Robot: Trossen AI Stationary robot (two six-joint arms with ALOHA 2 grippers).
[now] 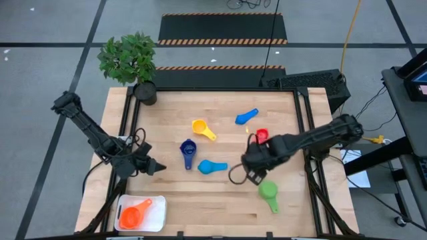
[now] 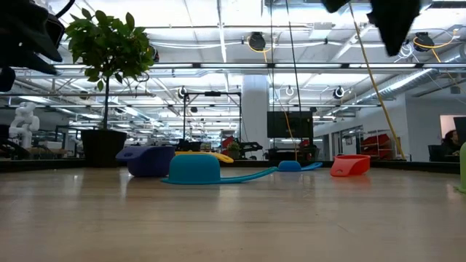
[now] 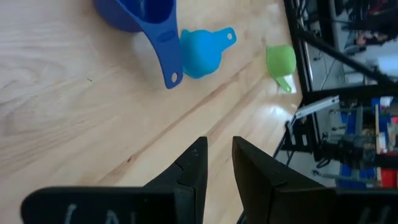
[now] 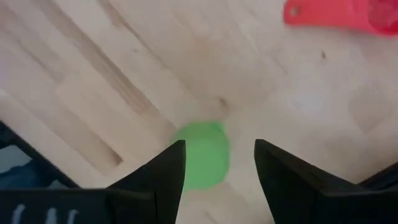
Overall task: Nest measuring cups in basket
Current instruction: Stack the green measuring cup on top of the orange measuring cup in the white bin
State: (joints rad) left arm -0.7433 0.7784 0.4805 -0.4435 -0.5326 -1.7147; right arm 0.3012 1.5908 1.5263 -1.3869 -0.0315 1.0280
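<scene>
The right gripper (image 1: 254, 175) hangs over the table's right-centre with its fingers spread apart and nothing between them; the right wrist view looks down past the two dark fingers onto the green cup (image 4: 202, 155), which lies on the wood directly below the gap. In the high view that green cup (image 1: 268, 192) sits just beside the gripper, toward the near edge, handle trailing nearward. The red cup (image 1: 261, 136) lies near it on the far side.

The left gripper (image 1: 155, 167) waits over the left part of the table, its fingers nearly together with a narrow slit and holding nothing, pointing toward the dark blue cup (image 1: 188, 151) and the light blue cup (image 1: 211, 167).

The cups look like light, stiff plastic with smooth, probably slippery bowls; a pinch across the flat handle or over the bowl's rim seems the surest hold, since a round bowl may skid sideways out of a loose grip.

Seven cups show: one orange cup (image 1: 132, 216) already lying in the white basket (image 1: 157, 212) at the near left corner, plus one yellow (image 1: 202, 128), one dark blue, two light blue (the second, (image 1: 246, 117), near the far side), one red and one green on the table. One basket, one potted plant (image 1: 131, 63).
</scene>
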